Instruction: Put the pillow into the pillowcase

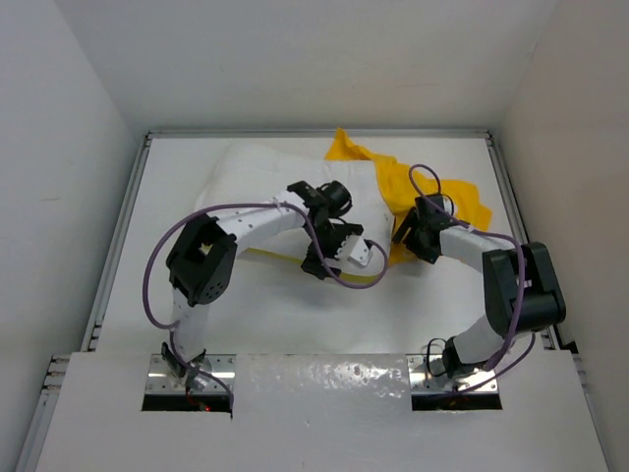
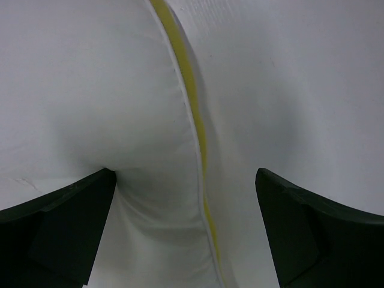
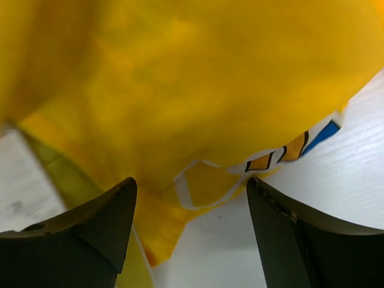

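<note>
The white pillow (image 1: 256, 177) lies at the back centre-left, its near edge showing a yellow band (image 2: 195, 114). The yellow pillowcase (image 1: 437, 192) lies crumpled to its right. My left gripper (image 1: 319, 258) is open at the pillow's near right edge. In the left wrist view (image 2: 185, 177) the left finger (image 2: 66, 222) presses into the pillow (image 2: 90, 90) and the seam runs between the jaws. My right gripper (image 1: 403, 236) is open at the pillowcase's near left corner. In the right wrist view (image 3: 191, 186) that printed corner of the pillowcase (image 3: 180, 90) lies between the fingers, ungripped.
White walls enclose the table on three sides, with metal rails along its left edge (image 1: 116, 246) and right edge (image 1: 511, 211). A white board (image 1: 324, 379) covers the near edge between the arm bases. Purple cables (image 1: 157, 265) loop off both arms.
</note>
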Robot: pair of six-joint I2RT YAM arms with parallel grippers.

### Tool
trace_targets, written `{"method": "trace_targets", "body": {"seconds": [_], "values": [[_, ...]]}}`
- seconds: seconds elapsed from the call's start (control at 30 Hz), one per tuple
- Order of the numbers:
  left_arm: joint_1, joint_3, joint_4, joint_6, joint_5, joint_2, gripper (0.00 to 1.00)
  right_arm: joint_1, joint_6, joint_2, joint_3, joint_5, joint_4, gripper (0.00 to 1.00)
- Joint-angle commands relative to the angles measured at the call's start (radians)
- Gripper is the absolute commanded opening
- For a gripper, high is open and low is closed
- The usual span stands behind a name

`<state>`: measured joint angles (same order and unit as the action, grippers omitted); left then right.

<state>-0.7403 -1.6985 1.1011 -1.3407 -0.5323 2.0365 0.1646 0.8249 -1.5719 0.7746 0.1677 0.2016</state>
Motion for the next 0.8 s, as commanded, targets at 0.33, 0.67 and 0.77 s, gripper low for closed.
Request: {"method": "trace_targets", "body": {"seconds": [0.33,0.67,0.77], "values": [[-0.010,0.221,-0.618,0.300,0.293,0.046,0.37,-0.027,0.126,-0.070,-0.210,-0.089,-0.309,0.00],[0.113,-0.247,-0.493,0.632,0.236,0.169,0.00,-0.033,-0.305,0.204,-0.218,-0.386,0.020,0.00],[0.090,-0.195,-0.563,0.612,0.298,0.168,0.00,-0.034,-0.407,0.230,-0.183,-0.384,0.156,0.00]]}}
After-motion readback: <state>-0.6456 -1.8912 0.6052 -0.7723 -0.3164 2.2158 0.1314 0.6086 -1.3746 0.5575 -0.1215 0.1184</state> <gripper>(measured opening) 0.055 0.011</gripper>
